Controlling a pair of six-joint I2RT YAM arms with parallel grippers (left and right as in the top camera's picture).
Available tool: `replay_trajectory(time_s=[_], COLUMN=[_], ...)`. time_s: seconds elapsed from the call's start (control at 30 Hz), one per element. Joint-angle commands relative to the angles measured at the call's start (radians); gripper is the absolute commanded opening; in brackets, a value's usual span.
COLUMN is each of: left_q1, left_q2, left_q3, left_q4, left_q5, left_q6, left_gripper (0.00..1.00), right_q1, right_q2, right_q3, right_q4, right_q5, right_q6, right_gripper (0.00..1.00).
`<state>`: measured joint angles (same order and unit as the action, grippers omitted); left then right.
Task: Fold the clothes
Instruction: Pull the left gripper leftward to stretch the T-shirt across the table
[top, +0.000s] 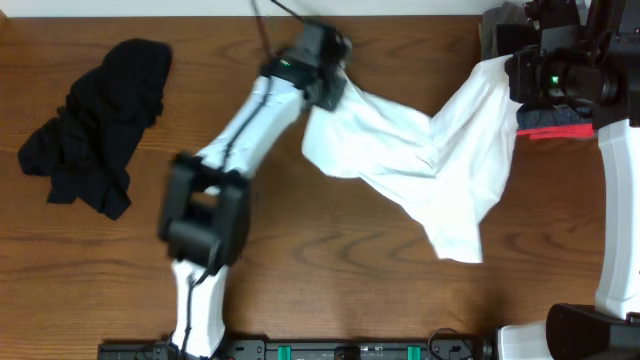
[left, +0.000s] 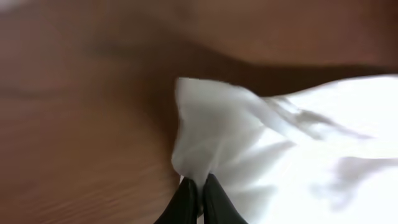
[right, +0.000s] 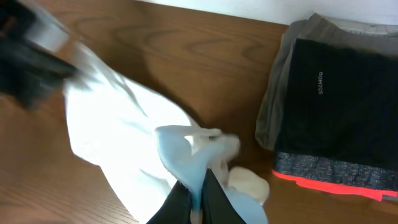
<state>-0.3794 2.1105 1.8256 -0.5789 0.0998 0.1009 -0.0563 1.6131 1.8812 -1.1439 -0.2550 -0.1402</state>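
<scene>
Early going: shirt (top: 420, 170) strung unfolded between left tool (left: 200, 185) and right tool (right: 199, 185), both pinching its cloth. Black garment (top: 95, 125) heaped, untouched. Neat pile (right: 329, 93) at right, seemingly done.

Even bright indoor light, overexposed white T-shirt (top: 420, 160), heavy motion blur in the left wrist view

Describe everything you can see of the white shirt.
The shirt is plain white, of soft thin fabric, wrinkled and not yet folded. It stretches across the right half of the wooden table and sags to a point toward the near edge. The left fingers are shut on one upper corner; the right fingers are shut on the other end.
</scene>
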Motion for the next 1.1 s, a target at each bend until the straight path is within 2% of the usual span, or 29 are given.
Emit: replay_trajectory(time_s=[0.0,0.27,0.6,1.07], left_q1=[0.069,0.187,0.223,0.223], left_q2=[-0.169,-0.372,-0.513,-0.758], left_q3=[0.017,0.017,0.017,0.017], left_q4=[-0.024,-0.129,-0.229,-0.363], left_q5=[-0.076,-0.084,-0.240,-0.497], left_q6=[-0.013,-0.013,-0.014,-0.172], left_gripper=[0.06,0.06,0.06,0.06], right_q1=[-0.002,-0.002,-0.003,-0.002], right_q2=[-0.001,-0.001,-0.001,-0.005], right_q3=[0.000,0.000,0.000,0.000], right_q4=[0.000,0.000,0.000,-0.001], right_q5=[-0.012,-0.035,-0.041,-0.079], right_q6=[-0.014,-0.014,-0.014,-0.014], right_gripper=[0.04,0.02,0.02,0.01])
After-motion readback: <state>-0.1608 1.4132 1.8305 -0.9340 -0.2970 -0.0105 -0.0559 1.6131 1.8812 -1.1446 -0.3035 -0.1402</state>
